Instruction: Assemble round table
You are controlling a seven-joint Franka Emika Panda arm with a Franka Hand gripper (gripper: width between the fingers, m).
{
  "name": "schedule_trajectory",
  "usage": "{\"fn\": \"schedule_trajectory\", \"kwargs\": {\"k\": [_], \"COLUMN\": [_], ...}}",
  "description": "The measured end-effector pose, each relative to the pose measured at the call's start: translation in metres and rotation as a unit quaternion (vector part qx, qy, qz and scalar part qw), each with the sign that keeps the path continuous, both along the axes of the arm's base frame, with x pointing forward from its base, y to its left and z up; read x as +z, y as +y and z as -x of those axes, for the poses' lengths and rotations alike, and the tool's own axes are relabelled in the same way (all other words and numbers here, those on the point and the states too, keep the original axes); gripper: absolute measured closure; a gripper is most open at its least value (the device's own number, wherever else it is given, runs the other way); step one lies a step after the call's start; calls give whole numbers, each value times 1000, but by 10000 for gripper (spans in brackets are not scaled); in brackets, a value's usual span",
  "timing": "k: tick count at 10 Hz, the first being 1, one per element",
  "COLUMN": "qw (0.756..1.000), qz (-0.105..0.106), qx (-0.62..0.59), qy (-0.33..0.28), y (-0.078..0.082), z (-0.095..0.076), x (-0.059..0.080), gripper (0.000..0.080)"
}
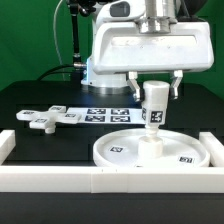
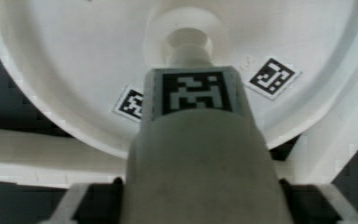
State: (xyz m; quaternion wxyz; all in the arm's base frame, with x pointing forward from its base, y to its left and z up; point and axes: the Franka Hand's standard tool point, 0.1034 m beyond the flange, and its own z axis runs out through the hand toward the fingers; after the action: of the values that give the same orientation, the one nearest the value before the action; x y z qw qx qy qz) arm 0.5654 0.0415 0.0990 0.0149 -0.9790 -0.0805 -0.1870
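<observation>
Pinching the short white plastic cylindrical leg (image 1: 154,112) upright near its top, the gripper (image 1: 154,93) fingers (image 1: 135,86) line it over the centre hub of the large white rimmed disc (image 1: 110,151), near right on the black surface (image 1: 30,95). I can't tell whether they touch. The white cross-shaped foot piece (image 1: 40,119) lies apart, left, likely for later.

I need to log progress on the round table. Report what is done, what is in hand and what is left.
Done: the large white rimmed plastic disc lies flat. In hand: the short white cylindrical leg stands upright on its centre, jaws shut on its top; whether it is fully seated cannot be told. Left: the white cross-shaped foot piece lies apart on the black table, unattached.
</observation>
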Motion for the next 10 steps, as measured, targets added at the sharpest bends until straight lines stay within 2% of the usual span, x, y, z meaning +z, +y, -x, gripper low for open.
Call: {"fn": "schedule_trajectory", "kwargs": {"k": [7,10], "qw": [1000,1000], "qz": [0,0], "qx": [0,0], "qy": [0,6], "y": [0,0], "z": [1,4], "x": [-5,-12], "gripper": [390,390]}}
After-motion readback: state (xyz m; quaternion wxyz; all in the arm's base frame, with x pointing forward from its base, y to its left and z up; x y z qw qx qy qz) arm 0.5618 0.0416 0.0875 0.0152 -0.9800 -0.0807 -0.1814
